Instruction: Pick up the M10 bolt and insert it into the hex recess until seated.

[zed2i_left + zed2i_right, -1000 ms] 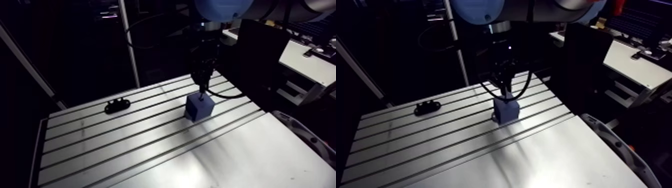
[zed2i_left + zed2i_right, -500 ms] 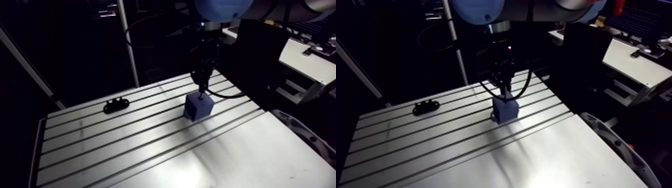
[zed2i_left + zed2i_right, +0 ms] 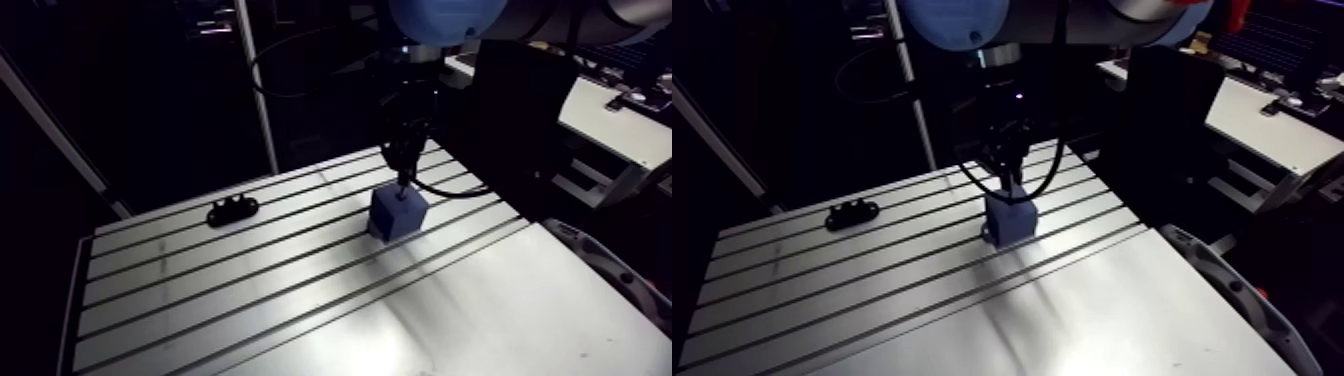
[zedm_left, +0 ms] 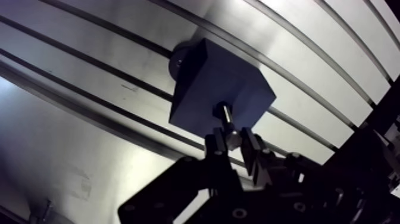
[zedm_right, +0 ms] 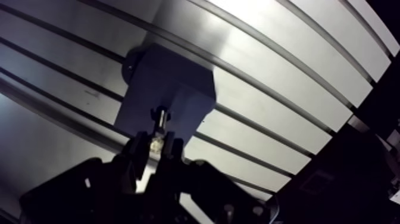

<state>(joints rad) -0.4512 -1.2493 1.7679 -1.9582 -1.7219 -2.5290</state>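
Blue block near the far right corner of the tabletop meets the M10 bolt at its hex recess, jaws of the gripper clamped on the bolt: pickup looks done, seating remains.

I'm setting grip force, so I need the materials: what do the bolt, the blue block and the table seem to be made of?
The bolt looks like metal, likely steel: it is grey with a bright glint along its shank. The blue block is probably plastic, perhaps printed: it is matte and even in colour, with no shine. The table looks like brushed aluminium: it is silvery, with broad soft reflections between dark slots.
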